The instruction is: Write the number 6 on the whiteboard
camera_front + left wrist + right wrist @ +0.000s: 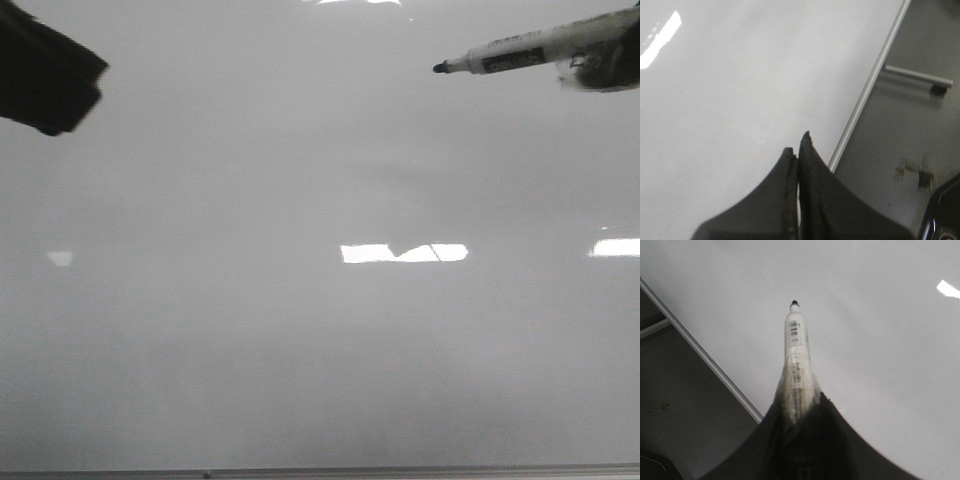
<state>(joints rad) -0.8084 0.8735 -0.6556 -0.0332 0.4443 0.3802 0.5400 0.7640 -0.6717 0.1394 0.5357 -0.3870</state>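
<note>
The whiteboard (300,350) fills the front view, glossy pale grey with bright glare patches. The number 6 is not written yet; only a faint thin dark line crosses the middle glare patch (432,250). My right gripper (605,60) hangs at the top right, shut on a white marker (520,55) whose uncapped black tip points left, above the board. In the right wrist view the marker (796,355) sticks out from the gripper (799,405) over the whiteboard (880,340). My left gripper (45,75) sits at the top left, its fingers pressed together with nothing between them (799,145).
The board's thin metal frame edge (870,85) runs beside the left gripper, with a grey table (910,150) and a metal bar (917,76) beyond it. The same kind of edge (700,350) shows near the right gripper. The board's near edge (320,470) lies at the bottom.
</note>
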